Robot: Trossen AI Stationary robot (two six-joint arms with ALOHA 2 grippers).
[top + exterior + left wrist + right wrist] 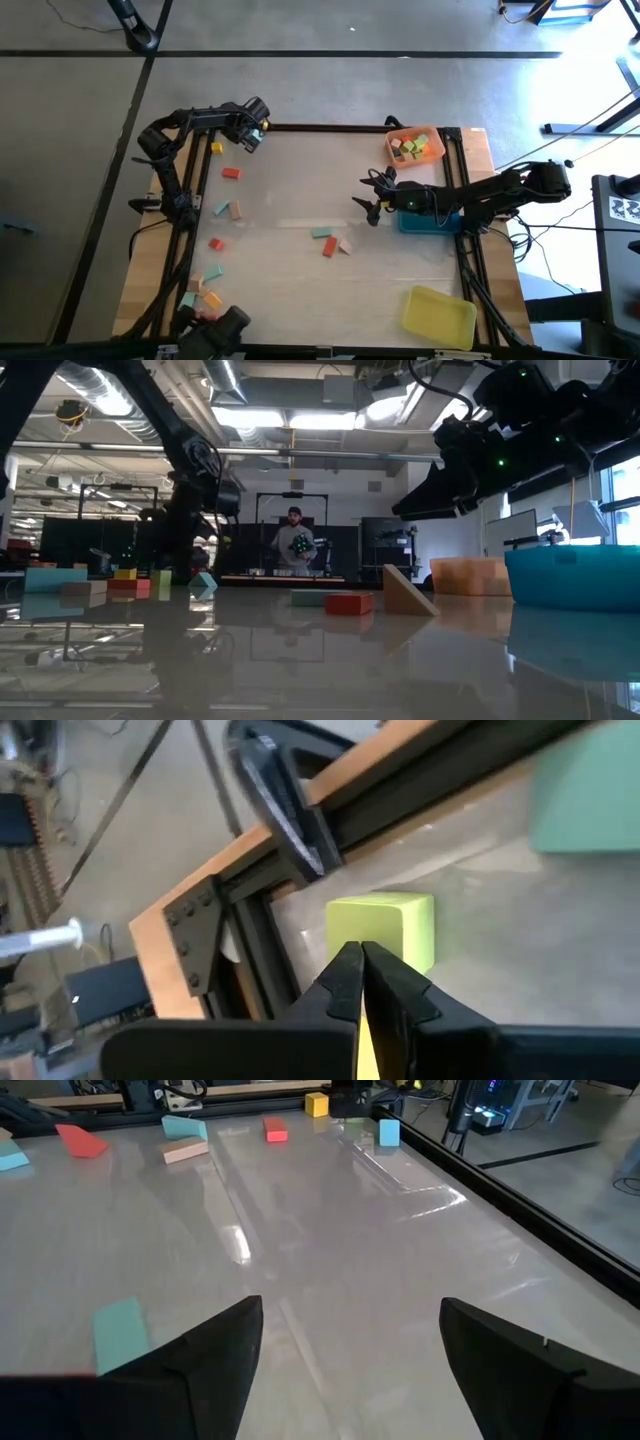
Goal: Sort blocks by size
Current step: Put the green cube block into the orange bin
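- Right now your left tool [256, 128] sits at the far left corner of the worktop [300, 190], its fingers [345, 982] pressed flat together with nothing between them.
- Just ahead of those fingertips, in the left wrist view, you have a yellow-green block [385, 925] standing on the worktop by the corner bracket; it looks just clear of the tips, though the angle makes that hard to call.
- Your right tool [372, 195] hangs above the worktop's right half, beside the blue tray [430, 222], spread wide and holding nothing.
- Near the middle you can see a teal block [321, 233], a red block [329, 247] and a tan wedge [345, 245] lying close together.
- Along the left side, a yellow cube [216, 148], a red bar [231, 173], and a teal and tan pair [229, 209] lie well apart.
- Several more blocks are gathered at the near left corner [200, 295].
- The orange tray [415, 146] at the far right corner holds a handful of blocks.
- The yellow tray [438, 316] rests at the near right.
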